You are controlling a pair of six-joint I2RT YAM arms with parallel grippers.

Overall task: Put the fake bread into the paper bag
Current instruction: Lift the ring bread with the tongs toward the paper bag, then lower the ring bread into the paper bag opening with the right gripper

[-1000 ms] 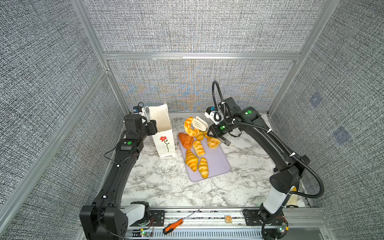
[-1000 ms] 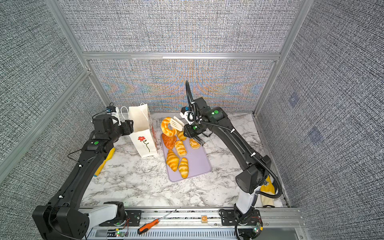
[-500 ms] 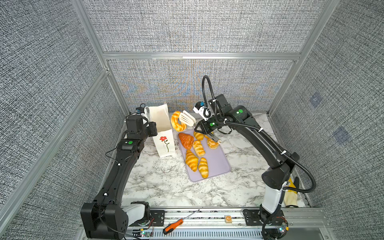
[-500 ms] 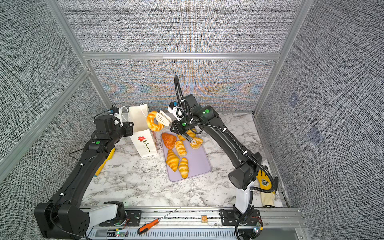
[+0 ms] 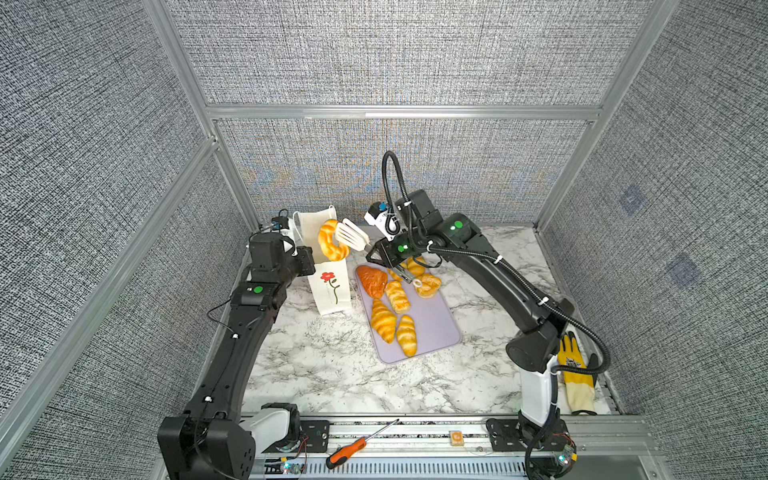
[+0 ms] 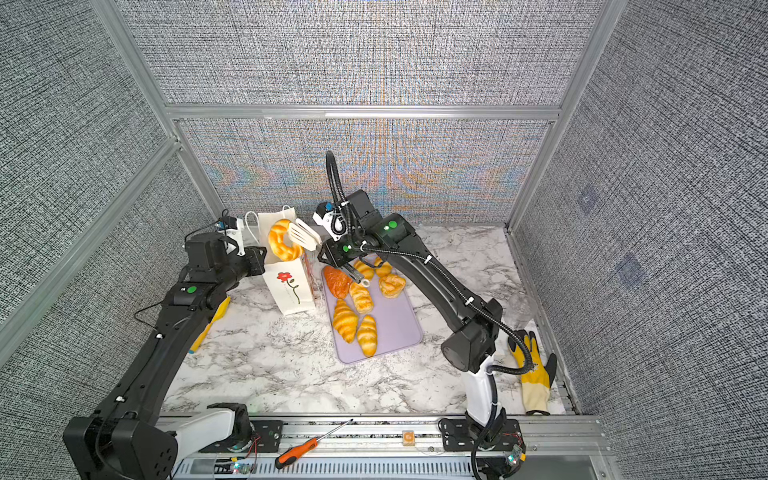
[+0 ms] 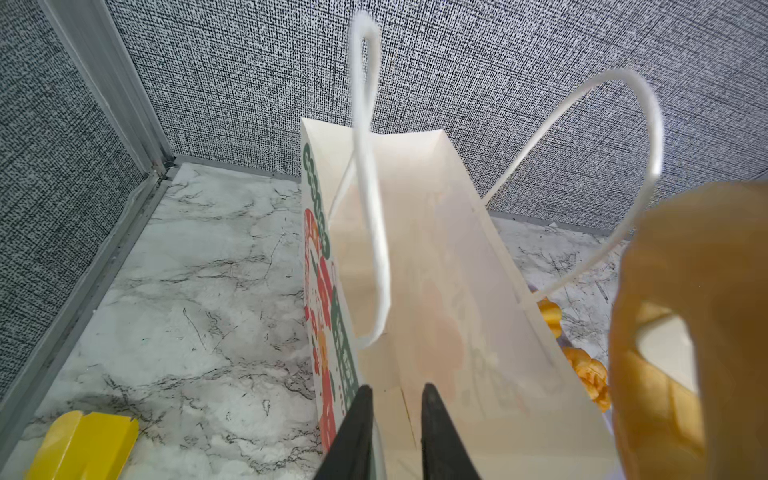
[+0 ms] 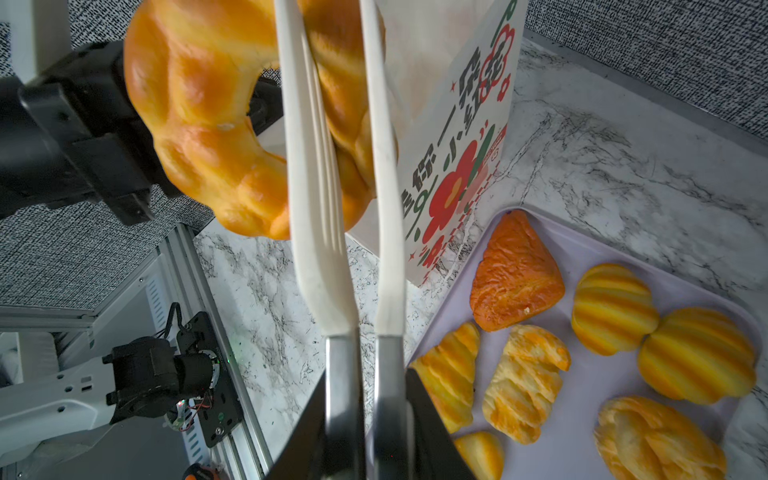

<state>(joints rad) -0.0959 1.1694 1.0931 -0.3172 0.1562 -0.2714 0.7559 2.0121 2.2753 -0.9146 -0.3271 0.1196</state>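
Grey woven-fabric walls (image 5: 374, 54) box in a white marble-print tabletop (image 5: 332, 374). Barely started, I'd say: seven glossy toy pastries (image 5: 384, 320) sit on the lavender plastic tray (image 5: 436, 328), and the tall white flower-print paper bag (image 5: 332, 286) beside it looks empty inside. Meanwhile the right gripper (image 8: 370, 432) is clenched on white tongs (image 5: 353, 237) pinching a golden twisted ring (image 5: 330, 245) right by the bag's open top. The left gripper (image 7: 395, 415) straddles the rim, can't tell if it's actually pinching.

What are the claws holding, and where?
Right claw grips white tongs by their metal handles; these pinch a twisted bread ring. Left claw straddles the rim of the paper bag; grip unclear.
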